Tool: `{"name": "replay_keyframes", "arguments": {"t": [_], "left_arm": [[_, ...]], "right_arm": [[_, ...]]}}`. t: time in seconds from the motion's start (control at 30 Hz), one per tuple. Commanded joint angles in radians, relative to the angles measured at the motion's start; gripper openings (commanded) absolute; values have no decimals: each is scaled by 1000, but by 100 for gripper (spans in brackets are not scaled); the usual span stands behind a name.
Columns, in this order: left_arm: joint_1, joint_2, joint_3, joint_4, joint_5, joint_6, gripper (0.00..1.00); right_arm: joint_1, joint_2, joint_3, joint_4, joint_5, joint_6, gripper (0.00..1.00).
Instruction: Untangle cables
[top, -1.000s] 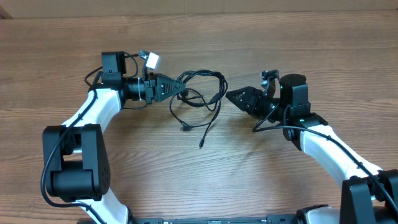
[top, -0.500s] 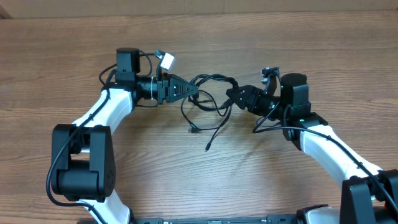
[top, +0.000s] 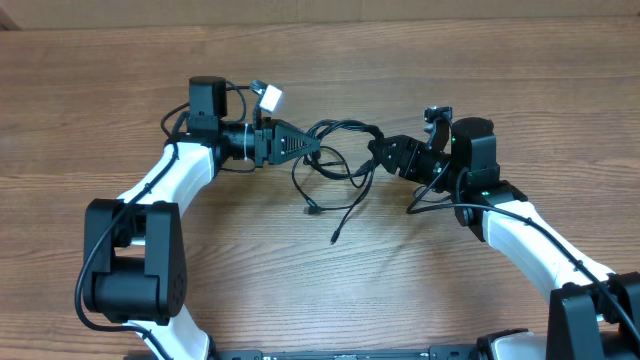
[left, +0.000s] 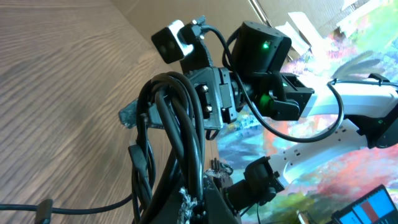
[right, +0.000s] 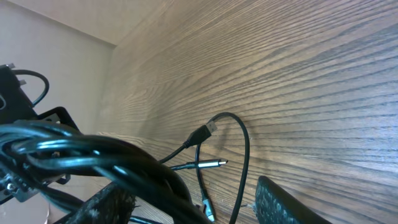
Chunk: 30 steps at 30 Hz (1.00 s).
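While my left claw (top: 316, 146) is closed tight on the cables (right: 115, 160), my right claw (top: 375, 152) stands half wide at the other side of the bundle, and I judge it is not gripping yet. The tangle hangs between both claws, over the bench (top: 450, 60). To do this well, I think I should close on one strand only, then pull slowly away from the left. Two plugs (right: 211, 128) hang over the bench; they must slide free, not catch.
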Motion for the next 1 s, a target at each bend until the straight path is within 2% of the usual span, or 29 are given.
{"name": "replay_keyframes", "arguments": {"t": [0.0,0.1,0.13,0.2,0.27,0.3,0.37,0.4,0.53,0.57,0.77,0.8,0.87,0.9,0.97], "left_arm": [[-31,-10,9,8,39,-14,4],[-47,-10,9,16,37,-14,4],[-49,-10,9,17,36,-13,4],[-50,-10,9,18,24,-14,4],[-50,-10,9,17,6,-14,4],[-49,-10,9,13,-14,-14,5],[-50,-10,9,2,-68,-14,11],[-50,-10,9,-5,-98,-18,19],[-47,-10,9,-19,-230,-127,57],[-47,-10,9,-19,-237,-149,64],[-44,-10,9,-19,-238,-199,92],[-44,-10,9,-19,-248,-212,93],[-45,-10,9,-31,-297,-237,83],[-45,-10,9,-57,-355,-253,78],[-47,-10,9,-133,-536,-296,73]], "right_arm": [[23,-2,3,0,23,-6,61],[37,-2,3,0,51,-6,60],[40,-2,3,0,60,-6,56],[41,-2,3,0,69,-6,44],[41,-2,3,0,69,-6,23],[41,-2,3,0,69,-6,16],[41,-2,3,0,68,-1,7],[41,-2,3,0,63,4,4],[42,-2,3,0,58,61,4],[45,-2,3,2,59,63,4],[95,-2,3,3,170,62,4],[108,-2,3,3,210,62,4],[134,-2,3,3,298,62,4],[149,-2,3,3,356,62,4],[174,-2,3,3,448,62,4]]}}
